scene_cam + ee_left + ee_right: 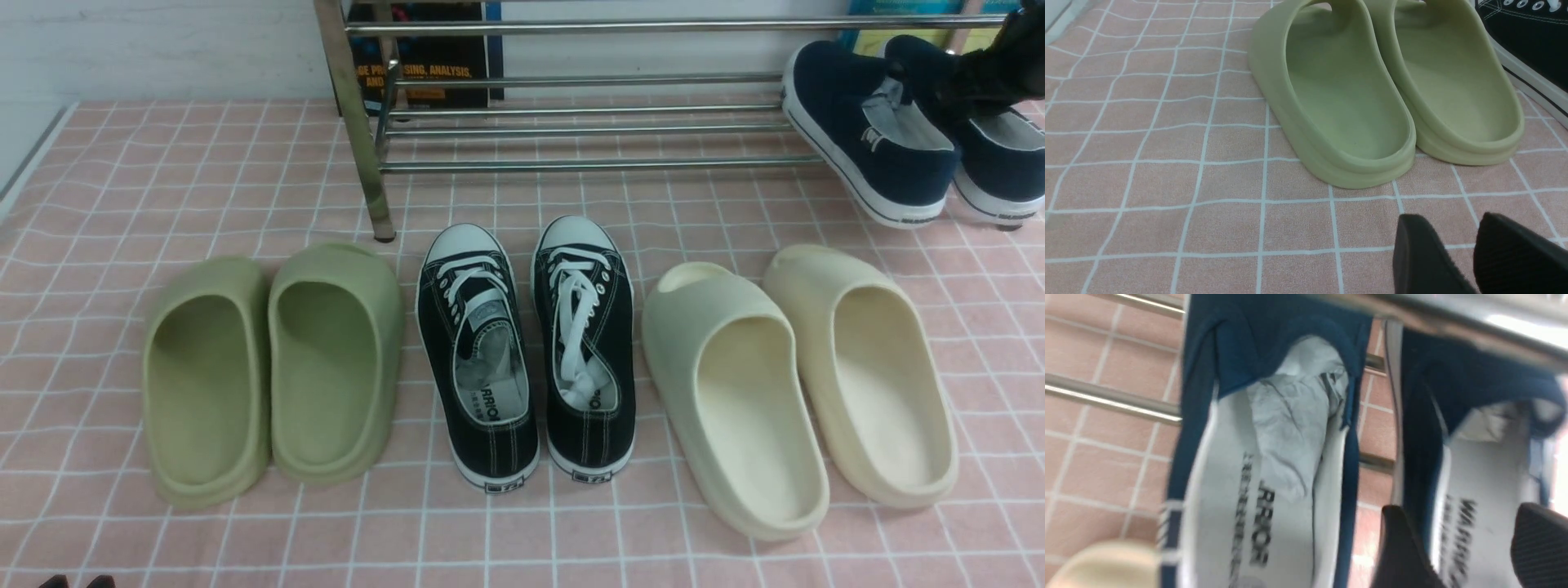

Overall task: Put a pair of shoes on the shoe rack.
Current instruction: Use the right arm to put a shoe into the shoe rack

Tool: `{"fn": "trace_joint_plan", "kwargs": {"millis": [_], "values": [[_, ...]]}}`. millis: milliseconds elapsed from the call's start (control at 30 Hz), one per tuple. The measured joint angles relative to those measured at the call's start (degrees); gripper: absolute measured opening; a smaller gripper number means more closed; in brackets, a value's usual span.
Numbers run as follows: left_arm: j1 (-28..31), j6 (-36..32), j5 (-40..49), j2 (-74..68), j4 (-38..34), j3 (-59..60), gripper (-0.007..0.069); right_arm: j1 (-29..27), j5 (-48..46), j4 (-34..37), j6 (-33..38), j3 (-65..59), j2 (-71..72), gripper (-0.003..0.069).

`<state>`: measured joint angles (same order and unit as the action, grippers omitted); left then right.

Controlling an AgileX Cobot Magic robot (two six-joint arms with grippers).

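The two navy slip-on shoes (865, 139) (1000, 163) lie tilted, toes up, on the low bars at the right end of the chrome shoe rack (571, 163). My right gripper (939, 90) hovers over the right-hand shoe's opening. In the right wrist view it (1459, 508) is open, its fingers spread about as wide as that shoe (1478, 482), with the other shoe (1200, 396) beside it and a rack bar (1106, 396) beneath. The picture is blurred. My left gripper (1447, 216) is low over the cloth, slightly open and empty. Only its tips show in the front view (77, 581).
On the pink checked cloth in front of the rack stand green slides (269, 367), black lace-up sneakers (522, 351) and cream slides (800, 384). The green slides (1347, 102) lie just ahead of my left gripper. A dark book (424, 57) stands behind the rack.
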<state>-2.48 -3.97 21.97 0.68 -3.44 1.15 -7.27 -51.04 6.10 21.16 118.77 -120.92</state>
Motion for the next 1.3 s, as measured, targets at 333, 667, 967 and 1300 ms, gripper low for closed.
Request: {"fn": "trace_joint_plan", "kwargs": {"millis": [333,667,967,1300], "values": [[0.0,0.0,0.0,0.0,0.0,0.0,0.0239,-5.91,-13.22,0.0,-3.45,-6.19,9.64,0.0076],[0.0,0.0,0.0,0.0,0.0,0.0,0.0239,-5.83,-12.4,5.91,-4.55,-20.7,5.45,-0.0017],[0.0,0.0,0.0,0.0,0.0,0.0,0.0239,0.73,-0.68,11.58,-0.4,-21.23,4.6,-0.001],[0.0,0.0,0.0,0.0,0.0,0.0,0.0239,1.34,2.09,13.51,-0.05,-21.65,5.15,-0.0004]]}}
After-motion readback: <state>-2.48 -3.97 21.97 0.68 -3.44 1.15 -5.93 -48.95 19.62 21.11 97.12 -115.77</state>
